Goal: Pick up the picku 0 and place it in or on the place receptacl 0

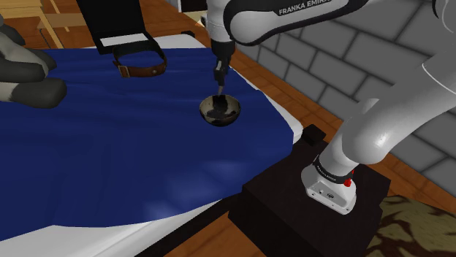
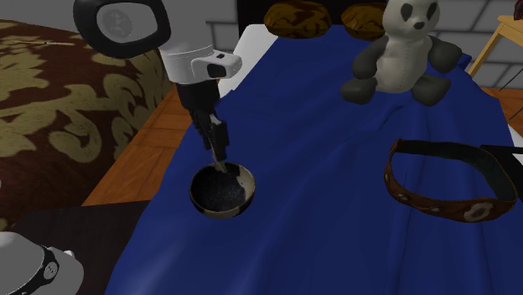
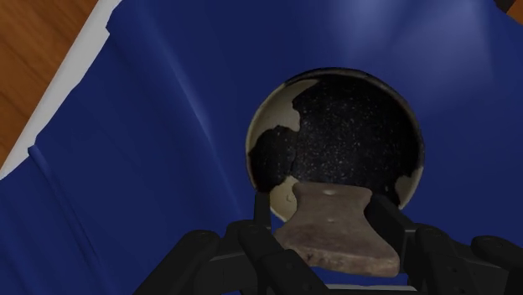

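one brown slice (image 3: 337, 235) inside gripper (image 3: 323, 211)

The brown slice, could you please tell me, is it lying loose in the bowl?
No, the brown slice is clasped between the jaws, which hold it at the bowl.

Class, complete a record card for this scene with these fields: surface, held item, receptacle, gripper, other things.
surface: blue bed cover
held item: flat brown slab
receptacle: bowl, dark and speckled inside with a pale rim, sitting on the cover
gripper: gripper shut on the slab, just above the bowl
other things: panda plush and brown belt, both lying on the cover
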You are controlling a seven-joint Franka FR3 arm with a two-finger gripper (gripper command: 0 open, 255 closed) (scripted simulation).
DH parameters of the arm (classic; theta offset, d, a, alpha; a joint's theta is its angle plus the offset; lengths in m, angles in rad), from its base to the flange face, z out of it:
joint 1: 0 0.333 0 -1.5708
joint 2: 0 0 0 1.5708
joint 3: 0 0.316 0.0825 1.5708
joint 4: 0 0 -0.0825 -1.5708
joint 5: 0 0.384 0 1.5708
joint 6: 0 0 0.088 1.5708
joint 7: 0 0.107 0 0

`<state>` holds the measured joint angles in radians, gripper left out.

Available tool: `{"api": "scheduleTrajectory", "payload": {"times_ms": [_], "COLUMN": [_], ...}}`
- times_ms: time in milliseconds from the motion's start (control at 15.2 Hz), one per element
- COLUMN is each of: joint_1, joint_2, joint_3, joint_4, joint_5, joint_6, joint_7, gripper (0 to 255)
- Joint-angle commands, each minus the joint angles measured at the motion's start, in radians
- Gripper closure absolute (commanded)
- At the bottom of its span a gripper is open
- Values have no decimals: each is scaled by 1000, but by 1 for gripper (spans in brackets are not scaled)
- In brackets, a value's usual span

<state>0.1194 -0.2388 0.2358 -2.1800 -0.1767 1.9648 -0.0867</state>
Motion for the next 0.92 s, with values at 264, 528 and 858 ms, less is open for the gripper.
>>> {"api": "scheduleTrajectory", "payload": {"times_ms": [264,528,858], "joint_1": [-2,-4,-4], "joint_2": [21,40,44], "joint_3": [2,4,5], "joint_4": [-61,-98,-105], "joint_5": [-12,-22,-24], "joint_6": [81,133,144], "joint_7": [19,35,38], "gripper": [255,255,255]}}
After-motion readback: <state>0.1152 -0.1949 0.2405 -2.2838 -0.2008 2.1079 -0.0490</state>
